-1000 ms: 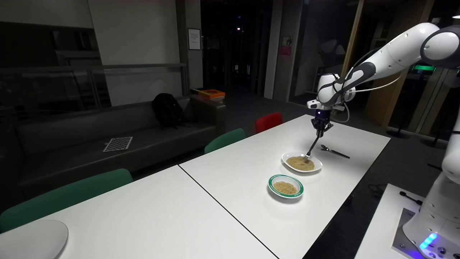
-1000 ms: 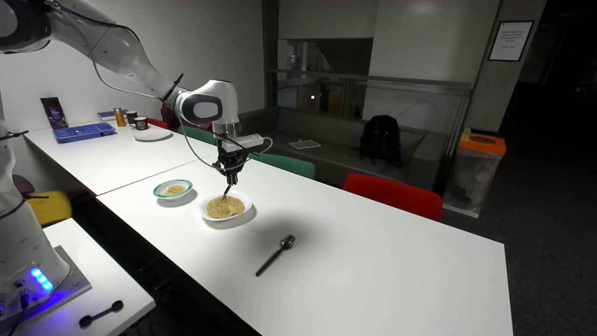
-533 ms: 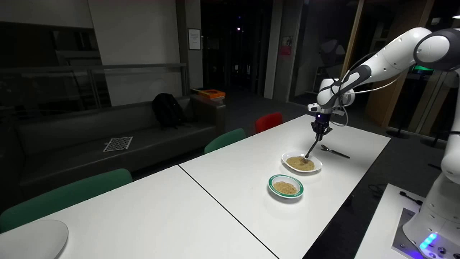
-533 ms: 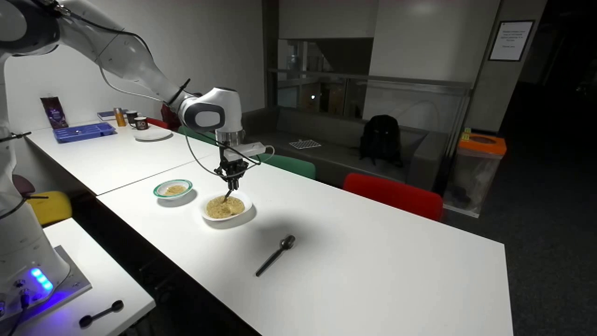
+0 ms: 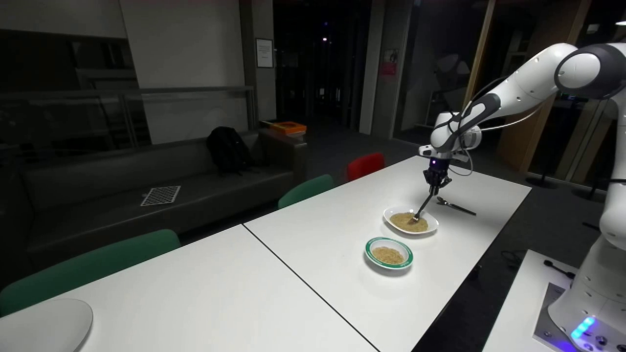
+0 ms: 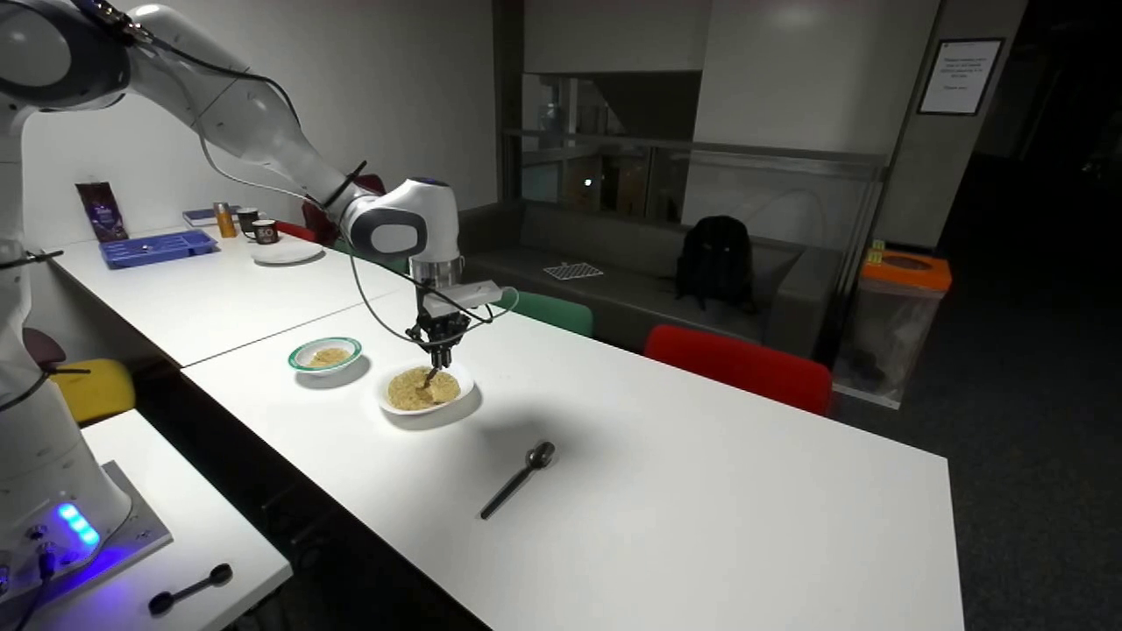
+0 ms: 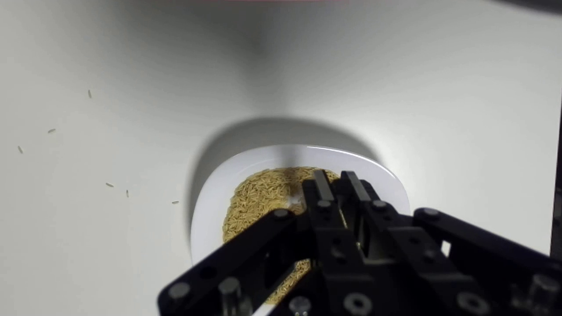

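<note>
A: What has the black two-fingered tool (image 5: 434, 190) got?
B: In an exterior view it pinches a silver-headed, dark-handled fork (image 5: 423, 207), slanting down so the tines seem to sit in the tan, rice-like grain (image 5: 400, 222) of a rounded white dish (image 5: 387, 215). Near that stands a green-rimmed white bowl (image 5: 409, 257).
A: Anything else out?
B: In an exterior view, a dark, long-handled spoon (image 6: 508, 489) lies on the white table (image 6: 701, 491), apart from the dish.
A: And the wrist view?
B: The tool's fingers (image 7: 324, 186) are nearly together above the dish, hiding most of the fork; loose pale grains (image 7: 109, 184) lie on the table.
A: Which step is this?
B: Working the fork through the grain, I'd judge. The next move calls for a firm pinch and a low stroke that spills nothing over the rim.
</note>
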You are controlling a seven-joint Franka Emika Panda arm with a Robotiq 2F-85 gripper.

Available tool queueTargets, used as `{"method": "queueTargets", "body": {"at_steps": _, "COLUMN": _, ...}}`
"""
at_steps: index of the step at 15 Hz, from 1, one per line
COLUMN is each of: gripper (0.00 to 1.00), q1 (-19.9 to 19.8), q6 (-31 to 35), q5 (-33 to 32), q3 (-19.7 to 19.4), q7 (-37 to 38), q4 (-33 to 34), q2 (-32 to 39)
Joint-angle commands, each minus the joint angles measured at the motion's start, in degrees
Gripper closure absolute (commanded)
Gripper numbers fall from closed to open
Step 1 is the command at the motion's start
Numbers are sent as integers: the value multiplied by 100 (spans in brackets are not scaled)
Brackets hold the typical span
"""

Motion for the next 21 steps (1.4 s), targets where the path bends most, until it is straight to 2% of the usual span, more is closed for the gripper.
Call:
{"method": "queueTargets", "body": {"at_steps": 1, "gripper": 97, "q1": -187, "q6": 151, "q5": 257, "q3": 93, "q7": -269, "q4": 114, "q2": 111}}
{"method": "queueTargets", "body": {"at_steps": 9, "gripper": 97, "q1": -294, "q6": 151, "q5": 636, "q3": 199, "q7": -551, "q4": 293, "q2": 351}}
{"method": "queueTargets", "body": {"at_steps": 21, "gripper": 97, "q1": -432, "q6": 85, "q5": 747, "q3": 247, "q7": -709, "q4": 514, "q2": 589}}
